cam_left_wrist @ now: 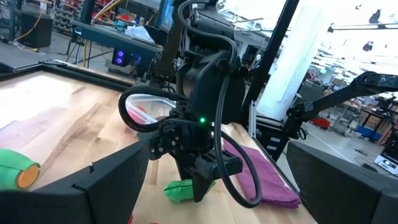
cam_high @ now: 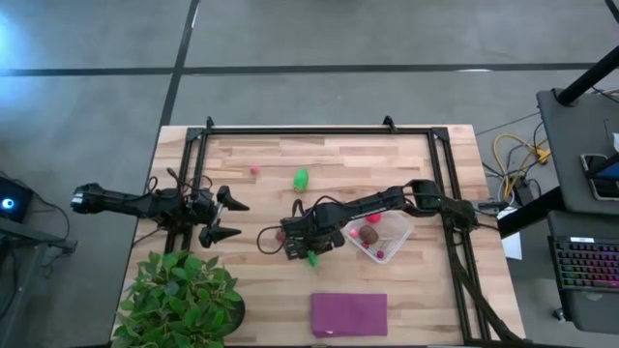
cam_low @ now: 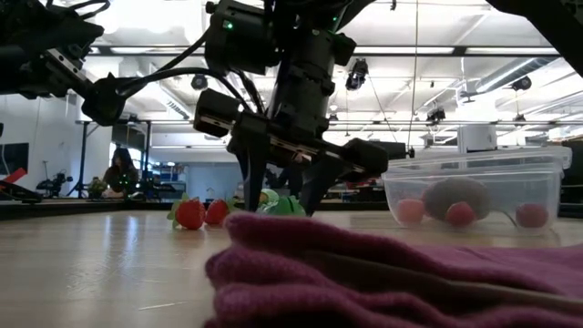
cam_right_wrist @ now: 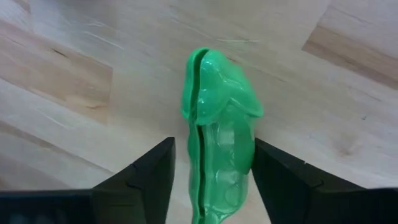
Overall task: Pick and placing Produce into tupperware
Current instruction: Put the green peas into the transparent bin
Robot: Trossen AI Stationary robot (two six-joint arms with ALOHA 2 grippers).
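The right end effector [cam_high: 311,253] is down at the table [cam_high: 251,193] over a green pea pod [cam_right_wrist: 219,149], which lies on the wood directly between its two fingers [cam_right_wrist: 140,177], one on each flank; in the right wrist view a narrow gap shows on the left side only, so the fingers look partly drawn in around the pod but not yet pressing it, and I would not call it held. That is the relation the coming move turns on: the pod's long axis runs straight out along the fingers' own line of reach, its rounded tip pointing away from the wrist and its seam facing up, so the fingers would close across its short width, which I judge a sound way to take it. In the high view the pod sits at about six o'clock from table centre, just at nine o'clock of the clear tupperware [cam_high: 395,224], which already holds a brown oval piece and some red berries; the carry would be a short one toward three o'clock. The right arm is plainly the nearer one. The left end effector [cam_high: 224,217] waits with fingers spread wide and empty, well off at nine o'clock, near the potted plant [cam_high: 179,295].
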